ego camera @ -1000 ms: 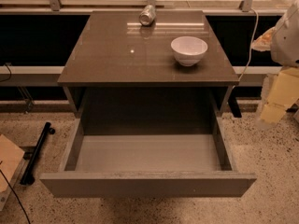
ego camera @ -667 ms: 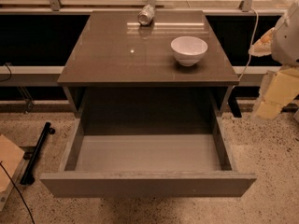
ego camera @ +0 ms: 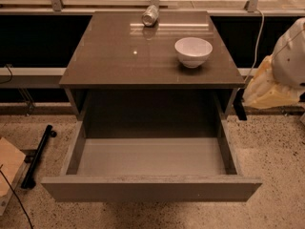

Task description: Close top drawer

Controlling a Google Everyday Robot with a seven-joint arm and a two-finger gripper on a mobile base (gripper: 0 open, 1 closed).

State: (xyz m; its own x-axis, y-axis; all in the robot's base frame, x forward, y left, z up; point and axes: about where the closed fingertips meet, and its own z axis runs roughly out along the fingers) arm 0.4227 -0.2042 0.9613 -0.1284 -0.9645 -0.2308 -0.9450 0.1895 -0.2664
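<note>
The top drawer (ego camera: 151, 189) stands pulled far out of the grey-brown cabinet (ego camera: 95, 66), towards the camera. Its plain flat front faces me and its paler grey inside (ego camera: 151, 155) holds nothing. My gripper (ego camera: 239, 109) hangs at the right side of the cabinet, just below the top's right edge and behind the drawer's right wall. The cream wrist (ego camera: 264, 87) and white arm (ego camera: 291, 56) reach in from the right edge of the view. The gripper does not touch the drawer front. The lower drawer fronts are hidden under the open drawer.
A white bowl (ego camera: 193, 51) stands on the cabinet top at the right. A can (ego camera: 150, 15) lies at its back edge. A black bar (ego camera: 38, 155) and a wooden board (ego camera: 7, 168) lie on the speckled floor at the left. A cable (ego camera: 257, 37) hangs at the right.
The arm and gripper have moved left, closer to the cabinet's right side. The drawer, bowl and can have not moved.
</note>
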